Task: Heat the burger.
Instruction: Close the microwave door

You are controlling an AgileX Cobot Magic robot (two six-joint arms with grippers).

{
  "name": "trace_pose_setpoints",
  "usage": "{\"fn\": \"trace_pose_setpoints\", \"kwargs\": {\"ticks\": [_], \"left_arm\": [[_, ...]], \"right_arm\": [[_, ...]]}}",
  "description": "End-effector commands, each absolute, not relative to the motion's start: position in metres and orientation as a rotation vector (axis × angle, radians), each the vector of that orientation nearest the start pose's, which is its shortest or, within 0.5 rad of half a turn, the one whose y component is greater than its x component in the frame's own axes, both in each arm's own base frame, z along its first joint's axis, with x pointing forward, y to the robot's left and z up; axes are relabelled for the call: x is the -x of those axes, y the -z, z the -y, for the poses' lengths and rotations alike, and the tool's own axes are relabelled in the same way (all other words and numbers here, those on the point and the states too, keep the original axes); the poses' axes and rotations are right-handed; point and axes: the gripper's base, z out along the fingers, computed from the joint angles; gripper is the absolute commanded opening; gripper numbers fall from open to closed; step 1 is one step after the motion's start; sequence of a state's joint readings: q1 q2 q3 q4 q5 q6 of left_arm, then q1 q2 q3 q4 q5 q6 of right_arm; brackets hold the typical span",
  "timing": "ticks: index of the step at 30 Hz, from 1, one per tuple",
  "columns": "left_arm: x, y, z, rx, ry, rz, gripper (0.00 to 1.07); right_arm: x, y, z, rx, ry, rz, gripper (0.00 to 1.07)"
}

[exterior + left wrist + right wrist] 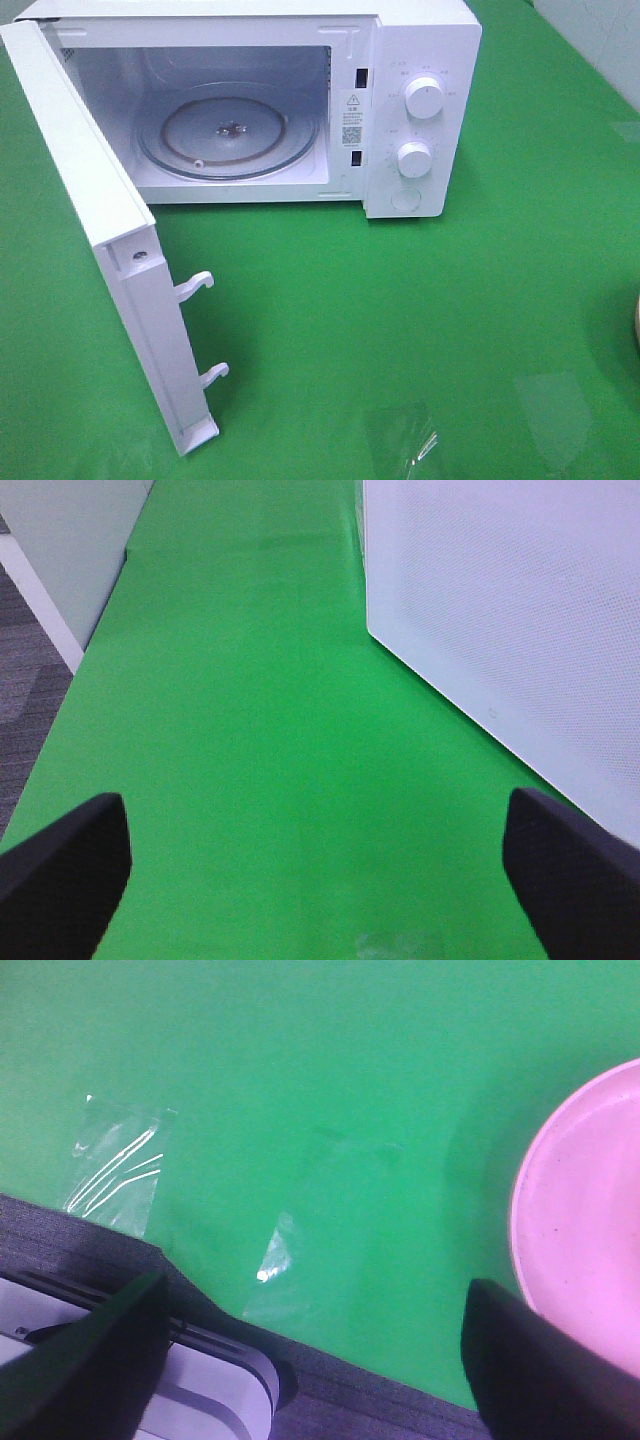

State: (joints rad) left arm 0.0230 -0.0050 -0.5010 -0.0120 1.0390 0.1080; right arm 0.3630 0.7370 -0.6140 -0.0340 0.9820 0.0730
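I see the white microwave oven (300, 100) on the green cloth-covered tabletop (400, 320), its white hinged door (100, 240) swung wide and the round glass turntable (228, 135) bare inside. My left pincer (320, 865) hangs wide and empty over the cloth beside the white door panel (500, 610). My right pincer (320, 1360) also stands wide, holding nothing, near the round pink plate (585, 1220), which shows bare. I cannot find the burger in any view.
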Motion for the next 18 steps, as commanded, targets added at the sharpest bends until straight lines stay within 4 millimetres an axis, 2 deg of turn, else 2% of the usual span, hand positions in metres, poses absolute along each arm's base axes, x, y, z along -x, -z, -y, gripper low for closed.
{"fn": "trace_pose_setpoints", "kwargs": {"ticks": [1, 3, 6, 7, 8, 9, 12, 13, 18], "left_arm": [[0.007, -0.278, 0.001, -0.084, -0.067, -1.998, 0.93], [0.007, -0.278, 0.001, -0.084, -0.067, -1.998, 0.93], [0.007, -0.278, 0.001, -0.084, -0.067, -1.998, 0.93], [0.007, -0.278, 0.001, -0.084, -0.067, -1.998, 0.93], [0.007, -0.278, 0.001, -0.084, -0.067, -1.998, 0.93], [0.007, -0.278, 0.001, -0.084, -0.067, -1.998, 0.93], [0.007, -0.278, 0.001, -0.084, -0.067, -1.998, 0.93], [0.007, -0.278, 0.001, -0.084, -0.067, -1.998, 0.93], [0.007, -0.278, 0.001, -0.084, -0.067, -1.998, 0.93]], "right_arm": [[-0.096, -0.283, -0.033, 0.401, -0.114, -2.528, 0.76], [-0.073, -0.286, -0.024, 0.375, -0.129, -2.414, 0.76], [-0.067, -0.286, -0.021, 0.355, -0.131, -2.388, 0.76], [-0.057, -0.284, -0.014, 0.300, -0.122, -2.343, 0.76], [-0.057, -0.284, -0.014, 0.300, -0.122, -2.343, 0.76], [-0.044, -0.281, -0.007, 0.204, -0.097, -2.284, 0.76], [-0.036, -0.281, -0.004, 0.145, -0.085, -2.235, 0.76], [-0.027, -0.283, -0.001, 0.089, -0.072, -2.170, 0.76], [-0.015, -0.285, 0.001, 0.024, -0.060, -2.091, 0.76]]}}
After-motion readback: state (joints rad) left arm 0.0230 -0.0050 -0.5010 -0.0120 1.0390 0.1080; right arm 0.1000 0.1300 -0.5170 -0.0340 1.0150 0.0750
